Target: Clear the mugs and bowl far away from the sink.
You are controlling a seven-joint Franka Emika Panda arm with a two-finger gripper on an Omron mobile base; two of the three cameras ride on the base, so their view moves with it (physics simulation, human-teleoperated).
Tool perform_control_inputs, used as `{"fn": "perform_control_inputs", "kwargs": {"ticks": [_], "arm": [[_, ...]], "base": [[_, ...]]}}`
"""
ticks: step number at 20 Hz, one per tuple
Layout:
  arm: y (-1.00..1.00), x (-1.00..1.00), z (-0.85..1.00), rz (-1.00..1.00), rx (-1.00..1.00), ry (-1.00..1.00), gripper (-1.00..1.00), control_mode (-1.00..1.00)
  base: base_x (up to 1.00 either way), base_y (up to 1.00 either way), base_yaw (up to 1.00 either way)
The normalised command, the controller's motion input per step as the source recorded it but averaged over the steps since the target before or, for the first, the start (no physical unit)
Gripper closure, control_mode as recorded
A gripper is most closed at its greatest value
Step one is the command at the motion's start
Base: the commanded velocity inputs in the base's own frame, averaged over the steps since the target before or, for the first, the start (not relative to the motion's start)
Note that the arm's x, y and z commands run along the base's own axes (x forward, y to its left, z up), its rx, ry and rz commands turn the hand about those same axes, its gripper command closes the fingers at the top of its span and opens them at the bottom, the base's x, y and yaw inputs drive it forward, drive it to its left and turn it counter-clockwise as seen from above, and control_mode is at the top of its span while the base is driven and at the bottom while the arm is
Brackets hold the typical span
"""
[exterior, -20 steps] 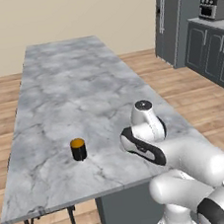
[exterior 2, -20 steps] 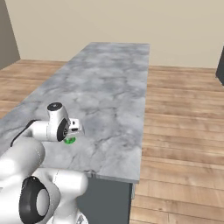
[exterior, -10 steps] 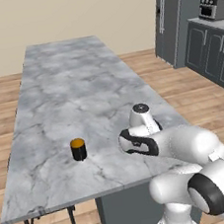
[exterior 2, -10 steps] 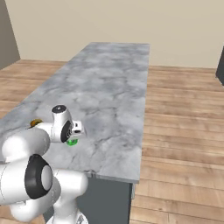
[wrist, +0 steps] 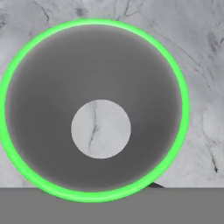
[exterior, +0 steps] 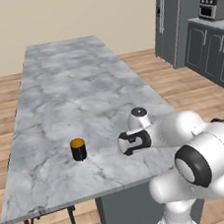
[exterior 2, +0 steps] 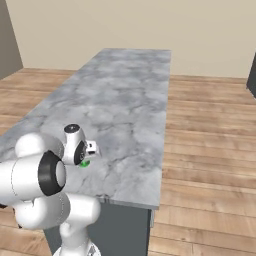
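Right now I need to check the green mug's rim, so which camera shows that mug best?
The hand view: it looks straight down into the green mug, showing its whole bright rim. The right base view shows a green sliver beside the arm.

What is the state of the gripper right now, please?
Gripper: shut, or very nearly, directly above the bright green mug standing on the grey marble counter; whether it grips the mug's rim cannot be told.
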Motion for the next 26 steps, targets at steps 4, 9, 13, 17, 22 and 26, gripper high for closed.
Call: {"fn": "perform_control_inputs", "kwargs": {"ticks": [4,9,13,17,22,26], "arm": [[0.01,0.19,-0.34,0.0,0.0,0.01,-1.0,-1.0],[0.0,-0.16,0.13,0.0,0.0,-0.03,-1.0,-1.0],[0.0,-0.4,0.26,0.0,0.01,-0.01,-1.0,-1.0],[0.0,-0.41,0.7,0.0,0.01,0.0,-1.0,-1.0],[0.0,-0.51,1.0,-0.09,0.0,-0.01,-1.0,-1.0],[0.0,-0.85,0.99,-0.36,0.01,0.0,-1.0,-1.0]], "base": [[0.0,0.0,0.0],[0.0,0.0,0.0],[0.0,0.0,0.0],[0.0,0.0,0.0],[0.0,0.0,0.0],[0.0,0.0,0.0]]}}
